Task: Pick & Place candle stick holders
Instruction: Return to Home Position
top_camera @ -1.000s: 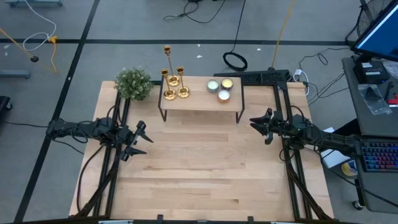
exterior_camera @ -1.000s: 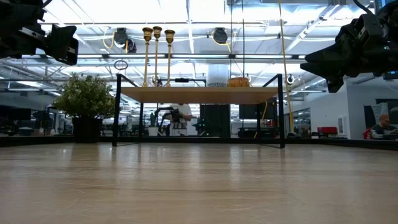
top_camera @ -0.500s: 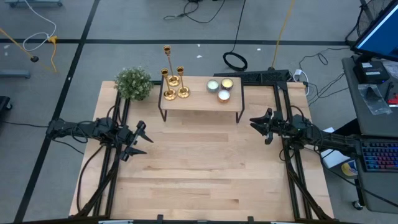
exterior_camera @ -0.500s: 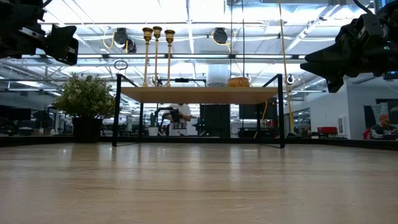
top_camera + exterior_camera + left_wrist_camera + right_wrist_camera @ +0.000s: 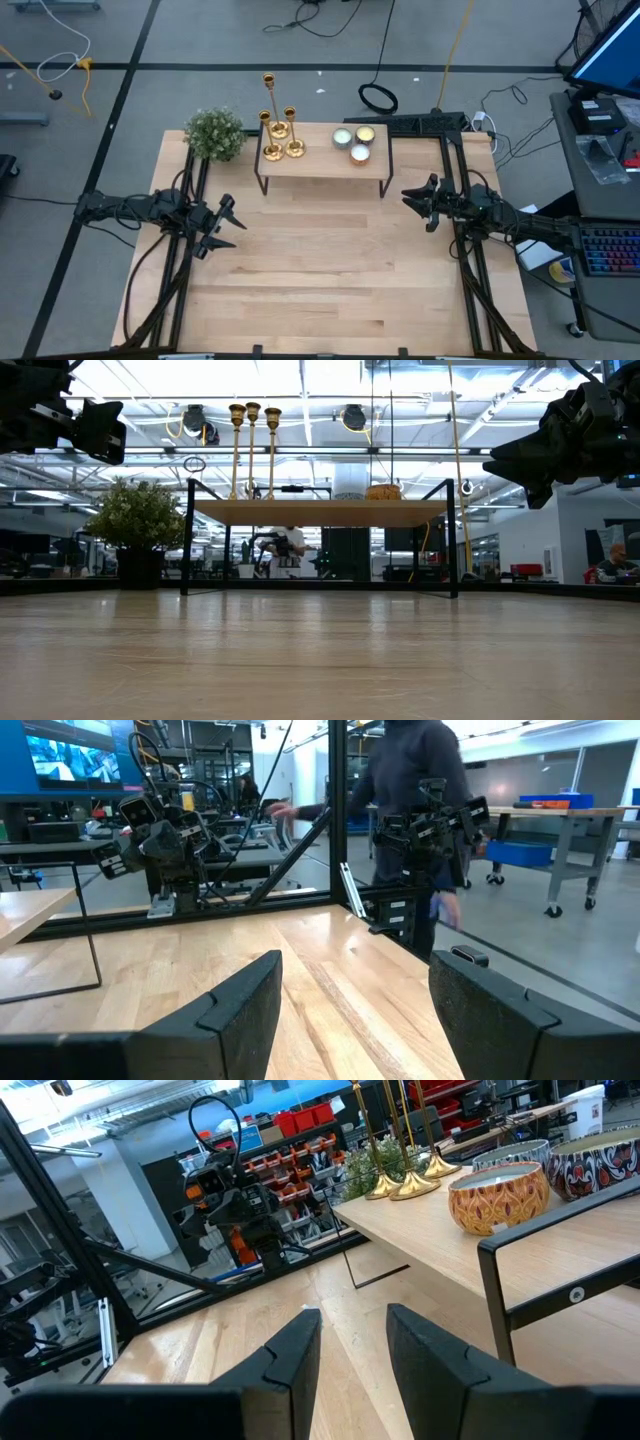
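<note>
Jaws of the left gripper [image 5: 230, 222] stand apart on nothing, raised over its own side of the table [image 5: 320, 290]. The right gripper [image 5: 418, 200] faces it from the opposite side, likewise parted and empty. Beyond them, well apart from both, the candle stick holders [image 5: 280, 140] stand on the shelf [image 5: 320, 165], at the end nearer the left gripper, with candles [image 5: 355, 140] beside them. Homing well likely means folding each arm back without swinging toward that shelf.
</note>
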